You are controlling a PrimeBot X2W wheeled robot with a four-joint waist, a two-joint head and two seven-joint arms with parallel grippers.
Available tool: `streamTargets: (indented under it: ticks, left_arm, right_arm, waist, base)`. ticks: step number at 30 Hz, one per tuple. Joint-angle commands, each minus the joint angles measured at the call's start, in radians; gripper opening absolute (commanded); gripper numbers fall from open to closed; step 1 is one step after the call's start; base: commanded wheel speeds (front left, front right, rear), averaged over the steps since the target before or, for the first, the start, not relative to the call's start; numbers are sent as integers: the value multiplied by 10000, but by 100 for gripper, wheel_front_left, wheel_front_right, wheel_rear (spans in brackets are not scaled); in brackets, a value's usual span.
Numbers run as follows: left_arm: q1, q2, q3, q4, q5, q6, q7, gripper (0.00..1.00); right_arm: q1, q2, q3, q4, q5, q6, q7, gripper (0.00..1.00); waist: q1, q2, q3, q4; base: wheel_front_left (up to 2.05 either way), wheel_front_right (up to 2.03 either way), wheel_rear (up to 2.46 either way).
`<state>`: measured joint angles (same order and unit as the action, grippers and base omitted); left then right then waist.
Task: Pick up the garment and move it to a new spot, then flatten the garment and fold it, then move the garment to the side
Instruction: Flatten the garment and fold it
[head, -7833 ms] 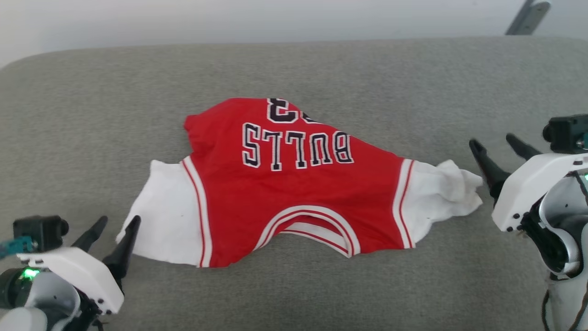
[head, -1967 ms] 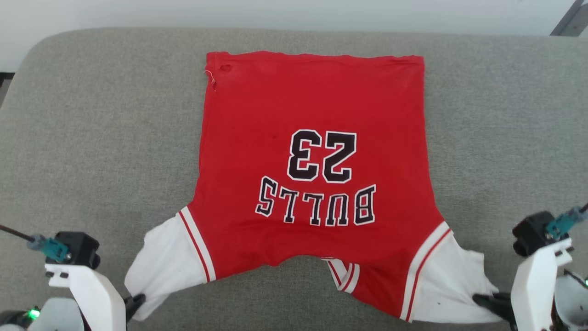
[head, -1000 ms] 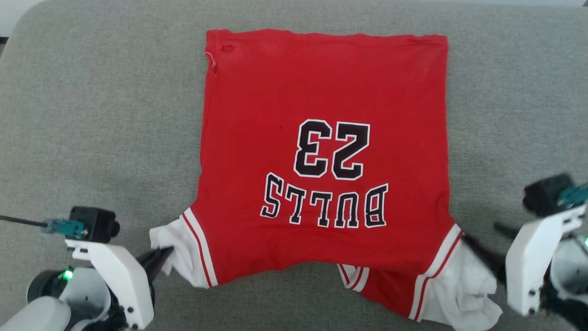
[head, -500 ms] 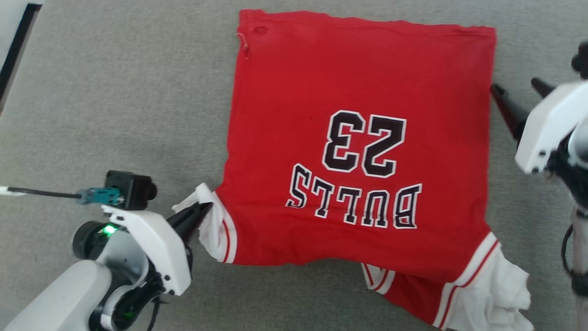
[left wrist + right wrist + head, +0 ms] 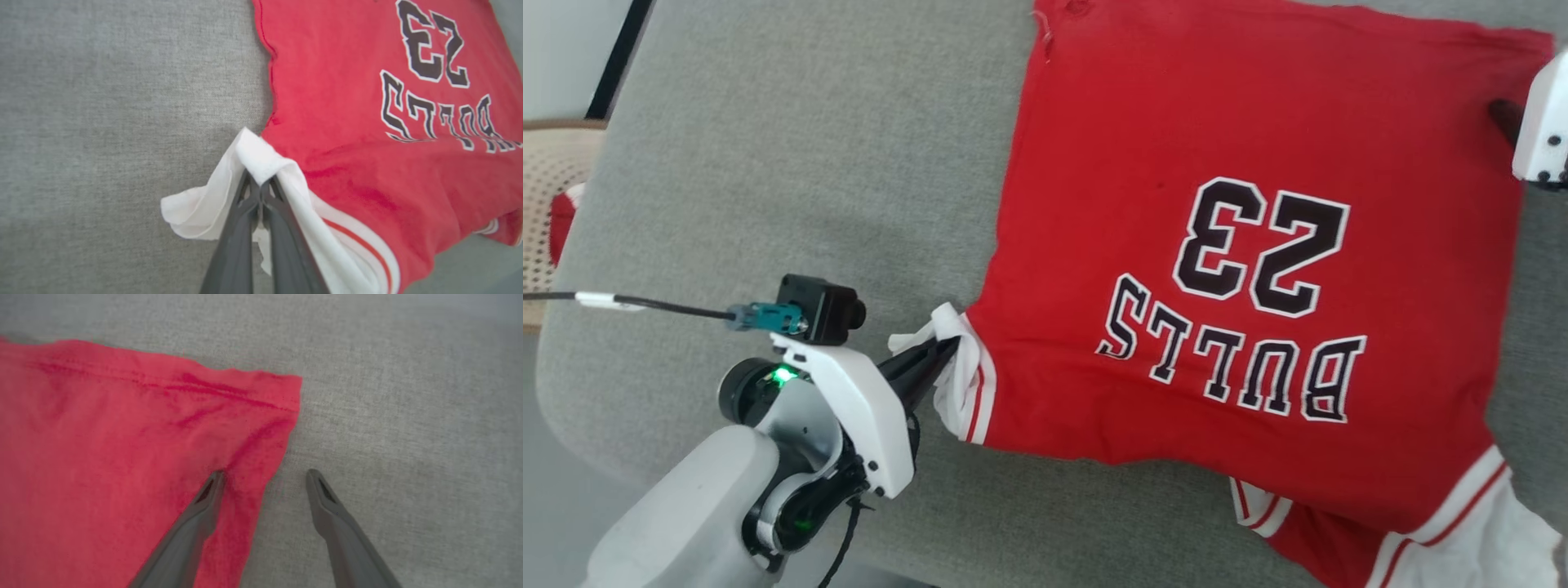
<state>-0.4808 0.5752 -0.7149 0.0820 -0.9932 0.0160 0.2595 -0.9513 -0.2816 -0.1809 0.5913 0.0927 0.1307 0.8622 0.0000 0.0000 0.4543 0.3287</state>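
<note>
On a padded grey bench (image 5: 768, 163), the garment (image 5: 1241, 245) lies lettering-up, collar end nearest the robot and hem farthest, so its length runs away from the robot. At the near left corner, the left hand (image 5: 259, 185) is clamped tight on the bunched white sleeve (image 5: 196, 208). The right hand (image 5: 265, 473), spread wide and holding nothing, straddles the far right edge beside the hem corner. The right wrist view shows one finger on red cloth and the other on bare bench, a detail cropped in the head view.

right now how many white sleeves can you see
2: one sleeve pinched in the left gripper beside the garment's red body, the other sleeve at the head view's lower right corner.
</note>
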Motion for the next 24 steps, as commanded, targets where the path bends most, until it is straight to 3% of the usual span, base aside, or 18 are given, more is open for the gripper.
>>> streamTargets:
  ticks: [1,6,8,15,24]
  left_arm:
    - [-166,-55,-25,53,64,-72,-48,0]
    - [-386,-322,-85,454,26,-316,-152,0]
    - [-446,-386,-87,619,-25,-378,-196,0]
    - [-429,-312,66,1056,-130,-510,-379,0]
    - [245,577,587,737,-419,-127,-538,0]
  right_arm:
    - [-167,39,-104,202,-96,1,104,100]
    - [-462,443,-553,1951,-509,9,1204,100]
    - [-364,383,-346,2386,-684,12,1360,0]
    - [-394,116,542,2608,-290,2,1132,0]
    - [425,-534,3157,289,2212,1,1517,0]
  waist:
    - [0,0,177,195]
    - [0,0,351,402]
    - [0,0,377,433]
    - [0,0,148,85]
    - [0,0,-415,-1149]
  base:
    - [0,0,0]
    - [0,0,0]
    - [0,0,0]
    - [0,0,0]
    - [0,0,0]
